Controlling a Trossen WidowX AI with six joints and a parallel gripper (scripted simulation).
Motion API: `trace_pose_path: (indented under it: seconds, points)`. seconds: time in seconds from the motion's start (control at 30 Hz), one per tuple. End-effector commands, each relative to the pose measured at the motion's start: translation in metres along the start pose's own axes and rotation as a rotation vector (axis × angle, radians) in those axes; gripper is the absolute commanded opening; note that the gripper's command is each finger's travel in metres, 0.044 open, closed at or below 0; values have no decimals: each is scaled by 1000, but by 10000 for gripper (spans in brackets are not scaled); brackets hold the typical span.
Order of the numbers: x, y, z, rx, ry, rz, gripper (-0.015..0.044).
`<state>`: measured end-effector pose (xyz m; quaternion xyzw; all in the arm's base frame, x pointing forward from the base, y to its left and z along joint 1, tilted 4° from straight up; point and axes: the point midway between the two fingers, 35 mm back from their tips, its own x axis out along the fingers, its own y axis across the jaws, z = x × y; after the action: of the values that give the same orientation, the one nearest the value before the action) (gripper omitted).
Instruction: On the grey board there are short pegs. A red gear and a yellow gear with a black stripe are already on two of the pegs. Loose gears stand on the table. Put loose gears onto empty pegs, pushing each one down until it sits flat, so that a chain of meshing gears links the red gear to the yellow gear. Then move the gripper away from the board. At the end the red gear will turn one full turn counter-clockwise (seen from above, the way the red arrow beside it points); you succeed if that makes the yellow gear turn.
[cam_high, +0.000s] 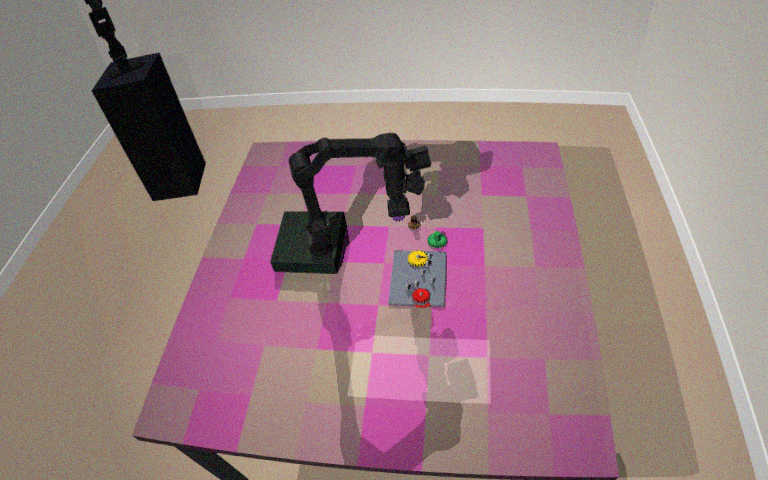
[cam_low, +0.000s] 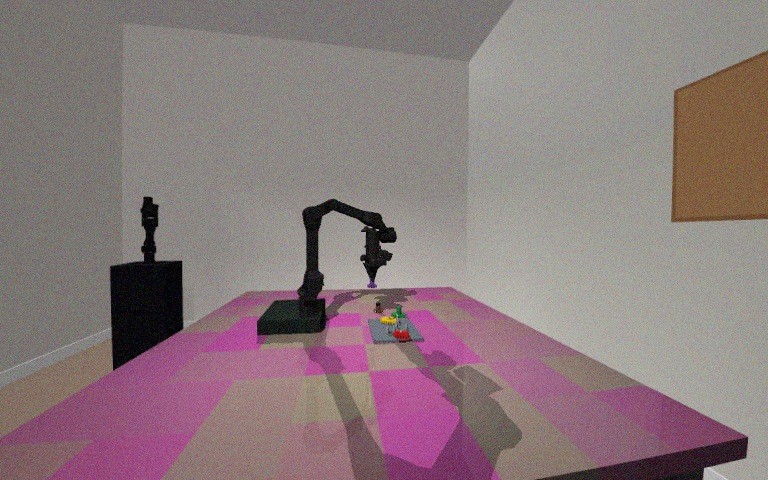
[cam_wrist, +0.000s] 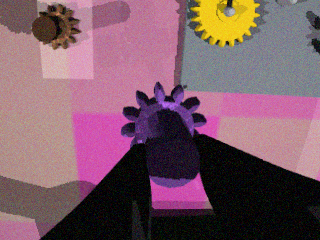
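Observation:
My gripper (cam_wrist: 170, 150) (cam_low: 372, 277) is shut on the knob of a purple gear (cam_wrist: 159, 94) (cam_low: 372, 285) (cam_high: 398, 217) and holds it in the air above the table, beyond the board's yellow-gear end. The grey board (cam_high: 399, 283) (cam_low: 379, 337) (cam_wrist: 250, 75) bears the yellow gear (cam_high: 417, 258) (cam_low: 388, 320) (cam_wrist: 220, 30) at one end and the red gear (cam_high: 418, 295) (cam_low: 402, 335) at the other. Several bare pegs stand between and beside them. A brown gear (cam_high: 414, 224) (cam_low: 378, 309) (cam_wrist: 65, 27) and a green gear (cam_high: 437, 240) (cam_low: 398, 313) stand on the table off the board.
The arm's dark base block (cam_high: 308, 260) (cam_low: 288, 325) stands left of the board. A black pedestal (cam_high: 150, 130) (cam_low: 147, 311) with another arm stands beyond the table's left side. The green gear stands close to the board's far right corner. Arm shadows cross the table.

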<state>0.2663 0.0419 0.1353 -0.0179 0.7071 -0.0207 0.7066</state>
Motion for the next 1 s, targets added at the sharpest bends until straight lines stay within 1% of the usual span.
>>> trace_pose_path:
  seconds: [0.0,0.97]
  points:
    - [4,-9,5,0,-1,-5,0]
    - [28,-68,28,2,-5,-11,0]
